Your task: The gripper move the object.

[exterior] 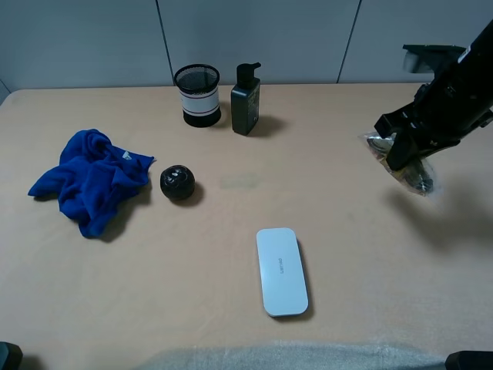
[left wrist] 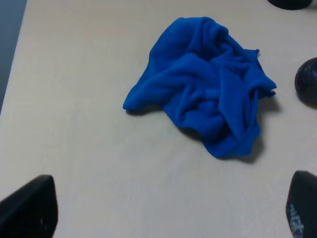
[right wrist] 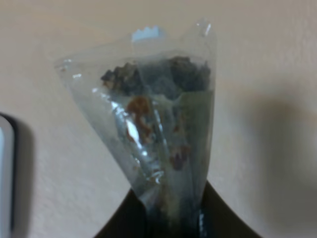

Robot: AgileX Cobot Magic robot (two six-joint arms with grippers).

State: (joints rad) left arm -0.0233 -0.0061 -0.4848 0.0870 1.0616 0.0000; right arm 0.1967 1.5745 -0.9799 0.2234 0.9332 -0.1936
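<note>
The right end effector (exterior: 402, 154) is clenched on the packet (exterior: 420, 179) and holds it above the bench (exterior: 347, 254) at its right side, well apart from the white case (exterior: 282, 271). The packet's gripped end is hidden between the jaws, and its dark contents are blurred. The left end effector (left wrist: 166, 210) is released high above the bench, away from the blue cloth (left wrist: 208, 89), with only its two tips in frame.

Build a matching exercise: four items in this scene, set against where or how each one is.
1 cloth
2 ball
3 case
4 packet

A gripped by the right end effector
B lying flat, nearest the front
C crumpled, far left
D just right of the cloth

Pairs: 1-C, 2-D, 3-B, 4-A
</note>
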